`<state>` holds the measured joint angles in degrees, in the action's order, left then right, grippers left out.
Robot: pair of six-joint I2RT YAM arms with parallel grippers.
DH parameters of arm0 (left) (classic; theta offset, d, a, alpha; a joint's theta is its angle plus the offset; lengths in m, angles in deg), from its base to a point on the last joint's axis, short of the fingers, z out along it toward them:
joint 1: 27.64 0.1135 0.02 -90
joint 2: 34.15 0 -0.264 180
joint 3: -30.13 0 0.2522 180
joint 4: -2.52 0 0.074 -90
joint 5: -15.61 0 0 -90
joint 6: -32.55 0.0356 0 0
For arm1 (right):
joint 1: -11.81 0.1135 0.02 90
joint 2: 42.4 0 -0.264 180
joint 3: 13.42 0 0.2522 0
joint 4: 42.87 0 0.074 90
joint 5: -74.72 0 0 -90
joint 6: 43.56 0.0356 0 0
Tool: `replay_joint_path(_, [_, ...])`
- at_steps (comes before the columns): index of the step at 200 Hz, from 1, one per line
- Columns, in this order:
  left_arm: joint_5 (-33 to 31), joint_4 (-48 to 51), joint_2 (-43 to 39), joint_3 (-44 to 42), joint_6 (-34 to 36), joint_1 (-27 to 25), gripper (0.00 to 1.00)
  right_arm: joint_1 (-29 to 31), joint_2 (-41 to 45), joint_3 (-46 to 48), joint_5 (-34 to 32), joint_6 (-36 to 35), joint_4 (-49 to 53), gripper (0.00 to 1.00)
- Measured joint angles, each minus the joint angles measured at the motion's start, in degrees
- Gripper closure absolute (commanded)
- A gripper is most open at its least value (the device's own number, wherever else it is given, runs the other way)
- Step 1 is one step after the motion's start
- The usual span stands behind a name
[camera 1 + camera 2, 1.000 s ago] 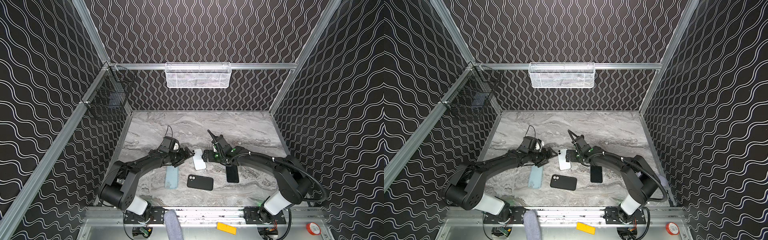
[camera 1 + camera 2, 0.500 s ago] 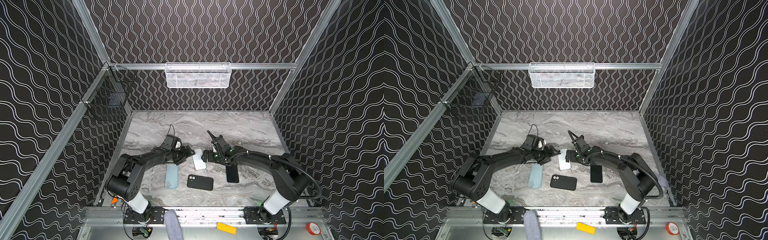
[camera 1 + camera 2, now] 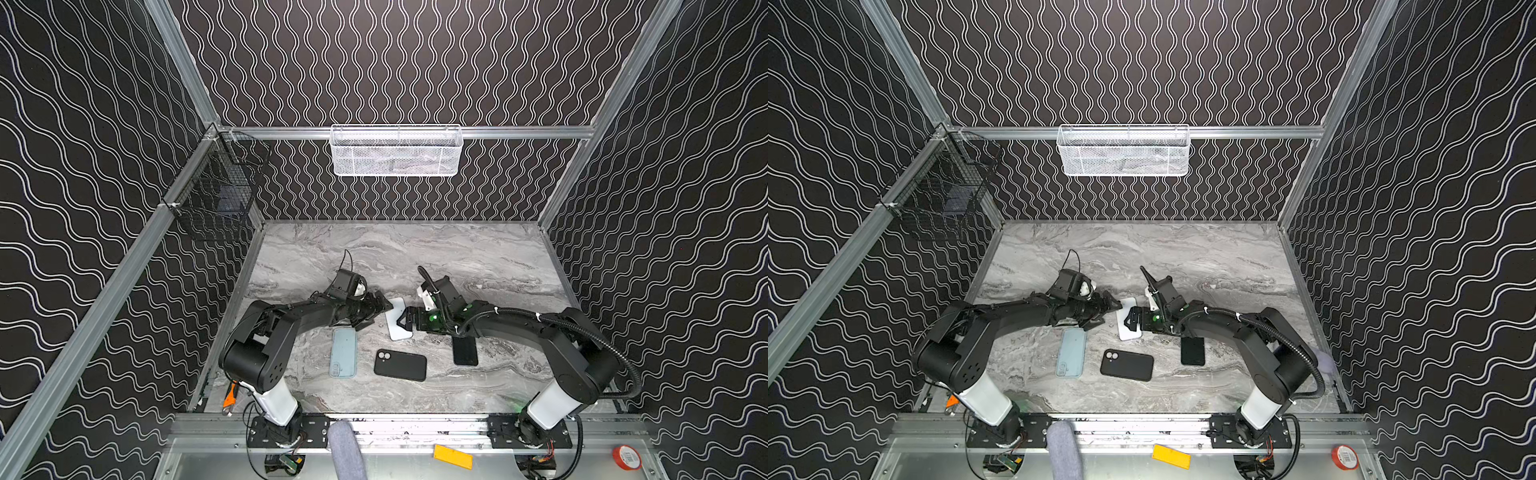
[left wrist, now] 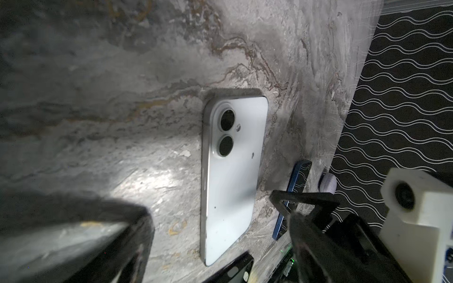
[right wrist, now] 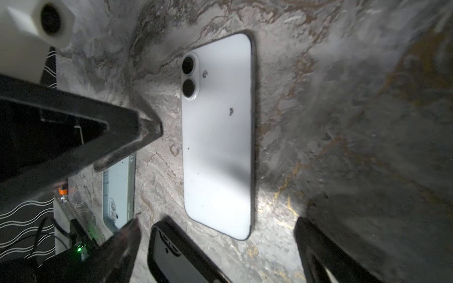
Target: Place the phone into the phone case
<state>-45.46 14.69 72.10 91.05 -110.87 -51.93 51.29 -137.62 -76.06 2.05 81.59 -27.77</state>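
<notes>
The white phone (image 3: pixel 398 319) (image 3: pixel 1126 326) lies flat on the marble table, camera side up, also in the left wrist view (image 4: pixel 232 171) and right wrist view (image 5: pixel 218 137). A light blue phone case (image 3: pixel 344 352) (image 5: pixel 120 193) and a black phone case (image 3: pixel 400 365) (image 3: pixel 1126 365) (image 5: pixel 176 259) lie nearer the front. My left gripper (image 3: pixel 374 314) (image 3: pixel 1105 316) (image 4: pixel 220 257) is open just left of the phone. Open too, my right gripper (image 3: pixel 405 322) (image 3: pixel 1133 322) (image 5: pixel 218 245) hovers over the phone's right edge. Neither holds anything.
A dark phone (image 3: pixel 464 351) (image 3: pixel 1192 351) (image 4: pixel 295 193) lies face up under the right forearm. A white mesh basket (image 3: pixel 395 151) hangs on the back wall and a black wire basket (image 3: pixel 220 199) on the left wall. Patterned walls close in three sides.
The left arm has changed posture, its elbow lifting, while its gripper stayed beside the phone. The phone has hardly moved, and the right gripper has turned and moved a little lower and further over it.
</notes>
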Motion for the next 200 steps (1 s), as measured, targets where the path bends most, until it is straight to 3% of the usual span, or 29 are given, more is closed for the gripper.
replay_joint_path(105, [3.8, -15.4, 4.3, -2.0, -5.3, -0.5, 0.05, -0.1, -3.7, 5.5, 9.2, 2.8, -17.6, 0.0])
replay_joint_path(200, [4.3, -15.9, 2.2, -4.5, -6.2, -0.9, 0.03, -2.8, -5.4, 9.6, 9.5, 7.3, -30.9, 0.0])
